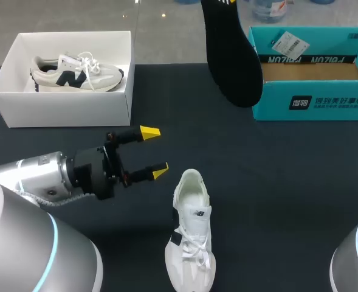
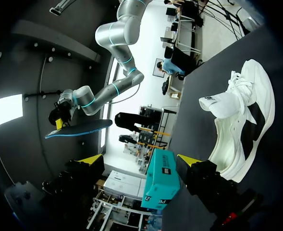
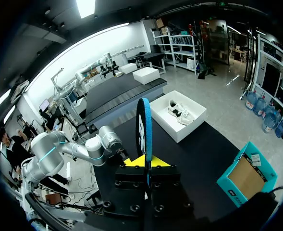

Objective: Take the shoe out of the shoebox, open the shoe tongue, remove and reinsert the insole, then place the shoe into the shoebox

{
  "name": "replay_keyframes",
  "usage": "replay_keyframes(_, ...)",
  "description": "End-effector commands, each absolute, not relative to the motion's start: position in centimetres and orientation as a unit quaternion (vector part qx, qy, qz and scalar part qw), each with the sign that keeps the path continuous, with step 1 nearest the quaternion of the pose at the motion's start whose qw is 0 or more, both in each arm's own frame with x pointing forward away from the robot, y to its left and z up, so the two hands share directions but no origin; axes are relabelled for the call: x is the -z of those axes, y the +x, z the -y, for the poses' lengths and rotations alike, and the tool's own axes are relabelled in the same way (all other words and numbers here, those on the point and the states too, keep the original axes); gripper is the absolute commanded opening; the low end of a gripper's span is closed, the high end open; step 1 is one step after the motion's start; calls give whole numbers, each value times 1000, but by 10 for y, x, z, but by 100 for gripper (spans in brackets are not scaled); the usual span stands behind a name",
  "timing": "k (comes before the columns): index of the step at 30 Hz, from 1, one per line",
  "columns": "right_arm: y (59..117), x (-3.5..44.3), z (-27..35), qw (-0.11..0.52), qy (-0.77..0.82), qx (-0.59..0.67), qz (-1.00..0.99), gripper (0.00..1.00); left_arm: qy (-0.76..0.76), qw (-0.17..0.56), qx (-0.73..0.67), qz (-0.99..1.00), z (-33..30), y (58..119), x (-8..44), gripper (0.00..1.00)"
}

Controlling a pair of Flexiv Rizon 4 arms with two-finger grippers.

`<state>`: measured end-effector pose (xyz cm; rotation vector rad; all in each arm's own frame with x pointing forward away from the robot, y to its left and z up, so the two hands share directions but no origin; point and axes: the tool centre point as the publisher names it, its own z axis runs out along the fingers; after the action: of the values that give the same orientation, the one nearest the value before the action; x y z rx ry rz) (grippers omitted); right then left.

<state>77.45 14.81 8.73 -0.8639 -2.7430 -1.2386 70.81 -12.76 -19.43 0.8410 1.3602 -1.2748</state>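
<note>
A white shoe (image 1: pixel 191 237) lies on the black table near the front edge, toe toward me, and shows beside my left gripper's fingers in the left wrist view (image 2: pixel 242 120). My left gripper (image 1: pixel 155 152) (image 2: pixel 140 159) hovers open just left of the shoe's heel, holding nothing. The dark insole (image 1: pixel 230 55) hangs high over the table's back, on edge. My right gripper (image 3: pixel 146 162) is shut on the insole's (image 3: pixel 143 130) upper end. In the left wrist view the insole (image 2: pixel 79 129) hangs from the raised right gripper (image 2: pixel 59 118).
A white shoebox (image 1: pixel 11 112) (image 3: pixel 179 131) at the back left holds a cream and navy sneaker (image 1: pixel 75 73). A teal shoebox (image 1: pixel 312 103) (image 3: pixel 230 185) (image 2: pixel 160 185) stands open at the back right.
</note>
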Motion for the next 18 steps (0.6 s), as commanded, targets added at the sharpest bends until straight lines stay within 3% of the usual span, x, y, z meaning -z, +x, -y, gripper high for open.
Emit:
replay_keyframes(1,776,-87,-149,6,-277,394,876,0,378,511,530,-562,142,720,193,100)
replay_keyframes(18,776,-87,-149,6,-277,394,876,0,471,508,506,-514,182,705,176,100)
